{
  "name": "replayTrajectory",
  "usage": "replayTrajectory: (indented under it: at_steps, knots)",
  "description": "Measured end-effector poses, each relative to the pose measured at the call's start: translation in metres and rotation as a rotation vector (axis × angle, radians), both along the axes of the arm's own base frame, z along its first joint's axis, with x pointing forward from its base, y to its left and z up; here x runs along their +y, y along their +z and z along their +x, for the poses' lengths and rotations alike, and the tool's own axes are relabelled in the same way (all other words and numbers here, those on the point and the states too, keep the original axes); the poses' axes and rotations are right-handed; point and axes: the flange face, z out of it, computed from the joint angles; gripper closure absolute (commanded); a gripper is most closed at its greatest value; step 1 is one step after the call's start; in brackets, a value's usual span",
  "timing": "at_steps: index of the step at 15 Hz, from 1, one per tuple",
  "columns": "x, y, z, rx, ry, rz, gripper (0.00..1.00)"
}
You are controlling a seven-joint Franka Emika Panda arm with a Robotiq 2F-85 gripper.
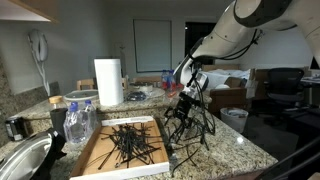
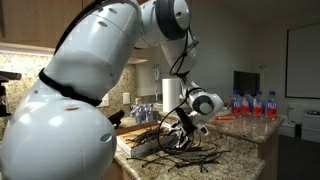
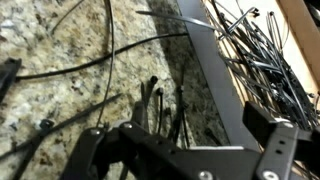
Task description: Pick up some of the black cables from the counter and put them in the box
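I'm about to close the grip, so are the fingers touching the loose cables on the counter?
Cannot tell. In the wrist view, cable ends lie between the open fingers, but neither contact nor a gap shows plainly.

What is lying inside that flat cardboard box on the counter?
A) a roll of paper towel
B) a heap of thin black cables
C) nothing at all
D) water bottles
B: a spiky heap of black cables lies inside the box in an exterior view, while the paper towel roll stands upright behind it, outside the box.
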Motion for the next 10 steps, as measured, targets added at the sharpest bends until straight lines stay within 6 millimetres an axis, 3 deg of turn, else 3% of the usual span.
replayTrajectory:
  at_steps: [5, 10]
  knots:
    - [-0.017, 0.011, -0.028, 0.107, 0.0, 0.058, 0.0]
    - [-0.016, 0.018, -0.035, 0.207, -0.007, 0.086, 0.0]
